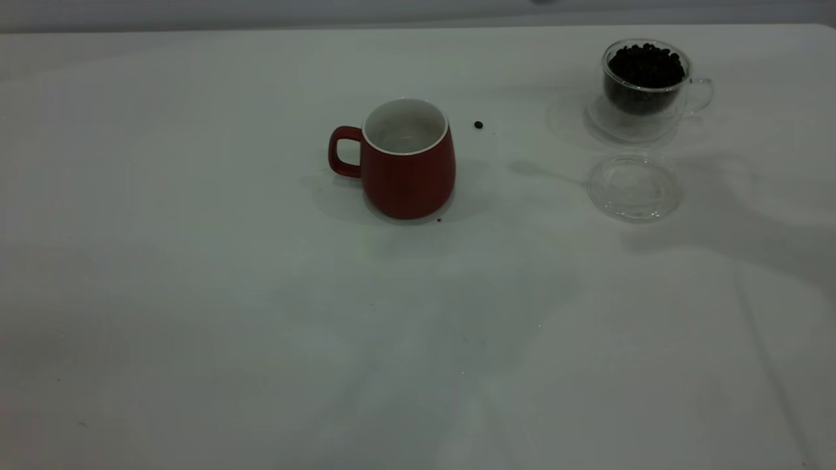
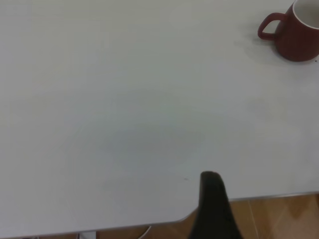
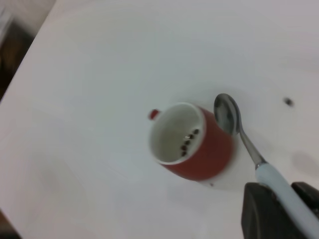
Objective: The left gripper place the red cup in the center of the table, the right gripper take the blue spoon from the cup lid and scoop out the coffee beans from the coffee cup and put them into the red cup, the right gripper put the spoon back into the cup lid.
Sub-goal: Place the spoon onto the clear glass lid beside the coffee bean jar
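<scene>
The right gripper [image 3: 279, 211] is clamped on the pale blue handle of the spoon [image 3: 244, 137], held above the table [image 1: 196, 294]. The spoon's metal bowl reaches out from the fingers and hangs well clear of the rim of the red cup [image 3: 192, 142], which stands upright below it with a few coffee beans [image 3: 188, 141] inside. A stray bean [image 1: 479, 125] lies near the cup. The coffee cup [image 1: 645, 81], full of beans, and the clear cup lid [image 1: 633, 186] sit well apart from it. The left gripper [image 2: 212, 209] hangs near the table's edge, far from the red cup; its fingers are apart.
</scene>
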`<state>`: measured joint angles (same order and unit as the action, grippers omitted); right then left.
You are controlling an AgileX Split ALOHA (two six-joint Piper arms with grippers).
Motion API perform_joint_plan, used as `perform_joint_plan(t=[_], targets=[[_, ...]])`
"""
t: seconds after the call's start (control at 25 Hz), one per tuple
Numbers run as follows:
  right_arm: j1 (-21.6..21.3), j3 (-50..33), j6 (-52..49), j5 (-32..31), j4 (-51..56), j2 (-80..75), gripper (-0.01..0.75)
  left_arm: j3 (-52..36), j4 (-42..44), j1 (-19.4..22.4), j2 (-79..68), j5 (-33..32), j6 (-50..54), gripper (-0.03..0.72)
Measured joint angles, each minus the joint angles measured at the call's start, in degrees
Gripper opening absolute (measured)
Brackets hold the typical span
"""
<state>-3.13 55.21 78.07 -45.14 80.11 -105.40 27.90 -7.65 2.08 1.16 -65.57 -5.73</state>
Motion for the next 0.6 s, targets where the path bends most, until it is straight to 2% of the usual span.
perform_joint_plan(t=[0.16,0.28,0.4,0.6], targets=[[-7.2,-7.4,3.9,0.7,7.0,-2.6,0.101,0.0,0.0,0.0,0.0,0.0,0.0,0.587],[-12.0,-9.6,4.5,1.1,10.3,-6.4,0.101,0.0,0.0,0.0,0.0,0.0,0.0,0.587],[-13.7,-9.8,5.5,0.5,14.1,-11.4,0.101,0.0,0.0,0.0,0.0,0.0,0.0,0.587],[-13.9,-9.4,9.2,-3.2,20.3,-20.0,0.101,0.0,0.0,0.0,0.0,0.0,0.0,0.587]])
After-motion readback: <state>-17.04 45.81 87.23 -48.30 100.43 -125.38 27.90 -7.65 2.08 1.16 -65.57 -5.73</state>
